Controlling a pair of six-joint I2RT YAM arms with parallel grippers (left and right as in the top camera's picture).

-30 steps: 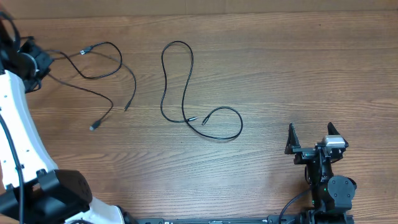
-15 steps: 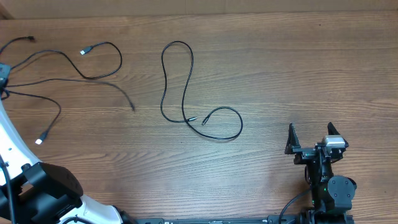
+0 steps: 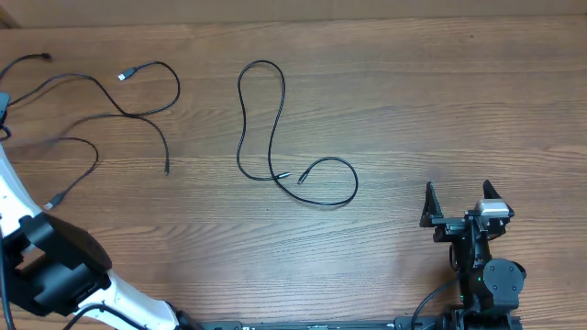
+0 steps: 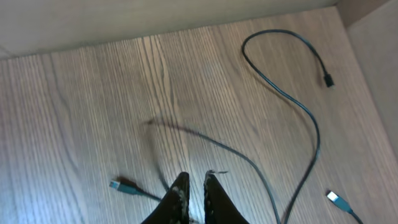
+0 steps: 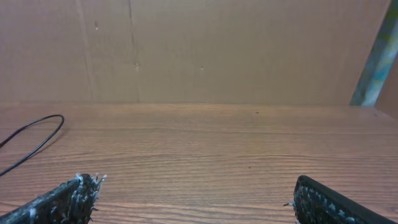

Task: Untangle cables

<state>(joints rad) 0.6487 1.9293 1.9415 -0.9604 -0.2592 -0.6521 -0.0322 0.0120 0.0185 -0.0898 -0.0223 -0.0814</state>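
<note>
Several thin black cables (image 3: 138,112) lie tangled at the table's far left, one with a silvery plug (image 3: 122,75). A separate looped black cable (image 3: 243,137) lies in the middle. My left gripper (image 4: 194,180) is at the left edge, almost out of the overhead view. Its jaws are just opening, letting go of the tangled cables; a blurred cord (image 4: 211,143) runs past the fingertips. A long cable (image 4: 298,106) and a silvery plug (image 4: 336,198) lie to the right of it. My right gripper (image 3: 459,189) is open and empty at the front right, also in its wrist view (image 5: 193,186).
A plug (image 4: 118,185) lies left of the left fingertips. The middle cable's loop (image 5: 37,140) shows at the left of the right wrist view. A cardboard wall (image 5: 217,50) stands behind the table. The white left arm (image 3: 18,211) covers the front left corner.
My left gripper has moved left to the table's edge, dragging the tangled cables with it; their loose ends slid leftward. The middle cable and the right arm have not moved.
</note>
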